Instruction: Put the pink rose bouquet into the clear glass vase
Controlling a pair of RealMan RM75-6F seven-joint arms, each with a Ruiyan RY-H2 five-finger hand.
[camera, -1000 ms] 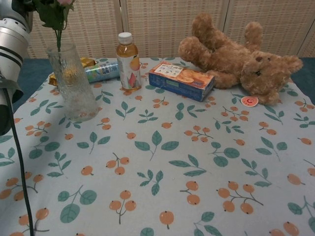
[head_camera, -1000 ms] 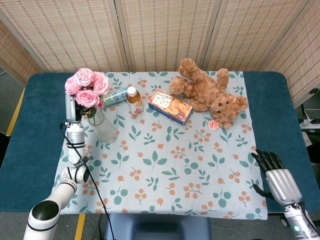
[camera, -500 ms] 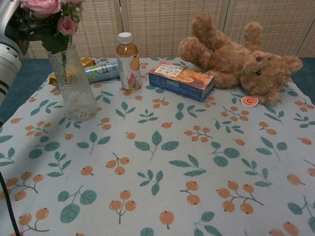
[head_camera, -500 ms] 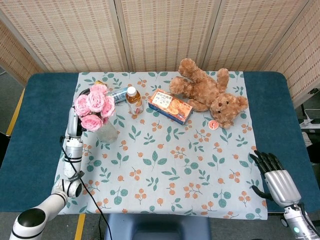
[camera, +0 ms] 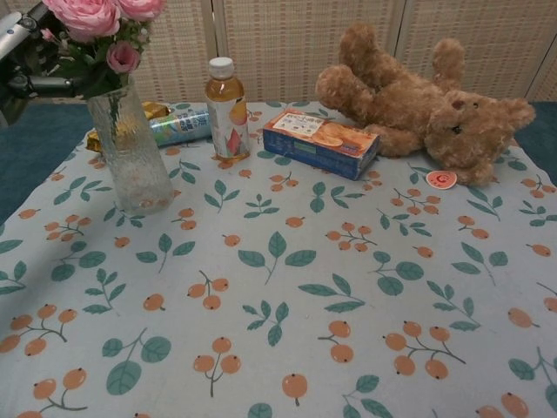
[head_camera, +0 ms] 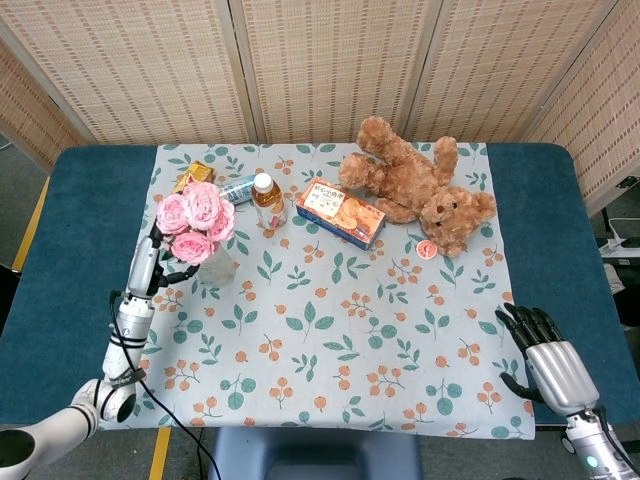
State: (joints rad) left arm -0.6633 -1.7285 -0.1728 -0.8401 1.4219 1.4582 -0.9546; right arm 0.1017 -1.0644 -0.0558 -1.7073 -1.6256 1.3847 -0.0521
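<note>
The pink rose bouquet (head_camera: 195, 220) stands upright with its stems inside the clear glass vase (head_camera: 215, 268) at the left of the floral cloth. In the chest view the roses (camera: 96, 17) rise above the vase (camera: 130, 148). My left hand (head_camera: 150, 262) is just left of the vase with its fingers apart, reaching toward the leaves; it appears at the chest view's top left (camera: 26, 52). Whether a fingertip touches the leaves is unclear. My right hand (head_camera: 550, 360) lies at the table's near right corner, fingers spread, holding nothing.
A tea bottle (head_camera: 266, 200), a lying can (head_camera: 238, 188) and a gold packet (head_camera: 193, 175) sit behind the vase. A biscuit box (head_camera: 340, 212), a brown teddy bear (head_camera: 420, 185) and a small red disc (head_camera: 427, 249) lie toward the right.
The bouquet has come down from above into the vase. My left hand has let go of it and drawn back down and to the left. The right hand has stayed put.
</note>
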